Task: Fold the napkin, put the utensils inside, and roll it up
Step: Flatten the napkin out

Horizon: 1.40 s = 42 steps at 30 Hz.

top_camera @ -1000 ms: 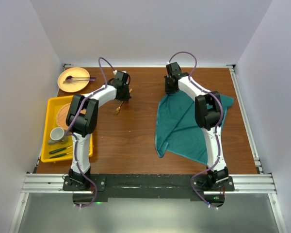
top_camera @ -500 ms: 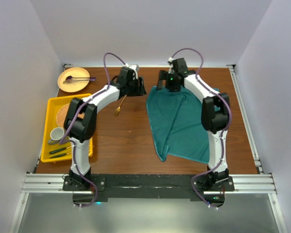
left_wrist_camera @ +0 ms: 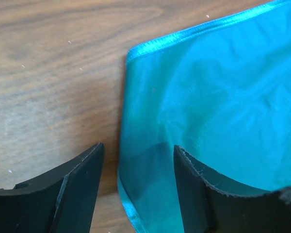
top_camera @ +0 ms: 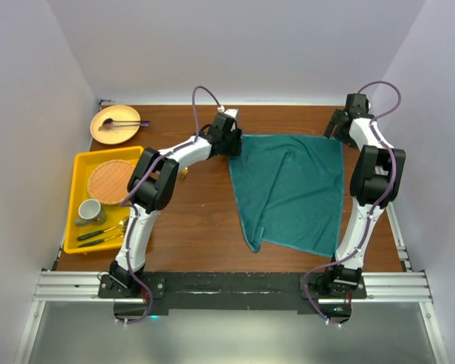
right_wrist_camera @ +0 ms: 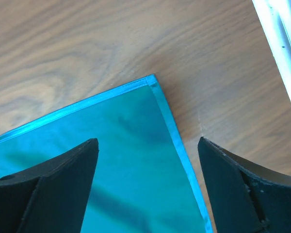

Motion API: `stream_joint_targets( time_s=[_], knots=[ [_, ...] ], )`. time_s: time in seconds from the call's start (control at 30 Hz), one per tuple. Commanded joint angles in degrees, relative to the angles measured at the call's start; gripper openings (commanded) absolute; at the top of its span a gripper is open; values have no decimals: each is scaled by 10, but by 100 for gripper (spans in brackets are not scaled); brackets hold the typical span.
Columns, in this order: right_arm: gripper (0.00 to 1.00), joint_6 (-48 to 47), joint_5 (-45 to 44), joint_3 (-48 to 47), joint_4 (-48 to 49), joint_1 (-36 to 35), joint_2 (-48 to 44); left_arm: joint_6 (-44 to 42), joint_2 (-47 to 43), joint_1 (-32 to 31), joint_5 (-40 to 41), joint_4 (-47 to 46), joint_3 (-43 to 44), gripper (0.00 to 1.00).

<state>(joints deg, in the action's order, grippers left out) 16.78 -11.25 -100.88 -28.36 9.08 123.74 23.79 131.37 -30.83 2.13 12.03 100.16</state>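
The teal napkin (top_camera: 288,189) lies spread flat on the wooden table, right of centre. My left gripper (top_camera: 232,141) hangs over its far left corner. In the left wrist view the left gripper (left_wrist_camera: 138,162) is open, its fingers astride the napkin's (left_wrist_camera: 223,97) hemmed left edge, gripping nothing. My right gripper (top_camera: 340,126) is at the far right corner. In the right wrist view the right gripper (right_wrist_camera: 145,148) is wide open above the napkin (right_wrist_camera: 111,145), whose corner lies flat. A sliver of the gold fork (top_camera: 183,174) peeks out beside the left arm.
A yellow tray (top_camera: 80,163) at the left holds a woven coaster (top_camera: 112,180), a cup (top_camera: 89,210) and dark-handled cutlery (top_camera: 91,235). A tan plate (top_camera: 110,130) with a purple-ended stick (top_camera: 125,122) sits at the far left. A metal rail (top_camera: 379,167) runs along the table's right edge.
The arms have swung apart along the napkin's far edge, the left one leaving the fork. The bunched cloth now lies spread wide, and both grippers stand open over its far corners.
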Motion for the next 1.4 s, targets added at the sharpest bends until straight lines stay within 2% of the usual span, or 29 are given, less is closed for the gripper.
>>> stream_joint_targets(
  time_s=[0.0,0.13,0.17,0.23,0.37,0.43,0.47,0.53,0.57,0.6,0.67,0.7,0.73,0.8,0.93,0.97,1.07,1.1,1.27,1.3,1.37],
  knots=[
    [84,-28,-13,-10,51,-10,25,3,27,8,0,-10,35,58],
    [75,-20,24,-35,67,15,64,7,49,7,-6,-1,58,45],
    [74,-22,27,-55,57,17,74,6,51,7,-4,2,62,40],
    [70,-31,38,-80,40,17,107,6,53,8,3,5,69,36],
    [64,-37,14,-86,21,15,128,-2,52,9,10,8,81,26],
    [56,-35,19,-95,4,15,136,-5,50,9,14,10,91,22],
    [51,-35,16,-99,-4,16,140,-6,49,9,14,9,92,15],
    [42,-32,22,-118,-14,14,158,-11,49,9,12,8,105,8],
    [36,-33,30,-128,-29,14,168,-17,50,9,12,9,111,4],
    [25,-34,44,-137,-36,13,175,-21,51,9,12,11,117,1],
    [15,-38,54,-142,-33,7,180,-40,52,9,14,14,140,0],
    [5,-43,56,-138,-28,3,178,-49,49,11,12,9,145,0],
    [0,-43,54,-132,-23,-5,167,-59,41,10,8,5,154,0],
    [0,-42,46,-129,-22,-15,148,-81,30,10,16,10,170,0],
    [0,-13,-3,-58,-13,-43,36,-103,-26,11,0,8,178,0],
    [0,-3,-8,-44,-14,-49,-31,-101,-37,10,-2,13,177,0],
    [0,11,-37,7,-18,-78,-130,-98,-92,10,-16,19,167,0],
    [0,10,-43,16,-21,-85,-193,-98,-124,10,-19,20,155,0],
    [0,2,-19,90,-38,-86,-387,-93,-252,10,-19,15,85,0],
    [0,1,-15,104,-37,-86,-451,-97,-299,10,-38,15,61,0],
    [0,-9,15,132,-43,-86,-515,-109,-346,10,-48,22,39,0]
  ],
)
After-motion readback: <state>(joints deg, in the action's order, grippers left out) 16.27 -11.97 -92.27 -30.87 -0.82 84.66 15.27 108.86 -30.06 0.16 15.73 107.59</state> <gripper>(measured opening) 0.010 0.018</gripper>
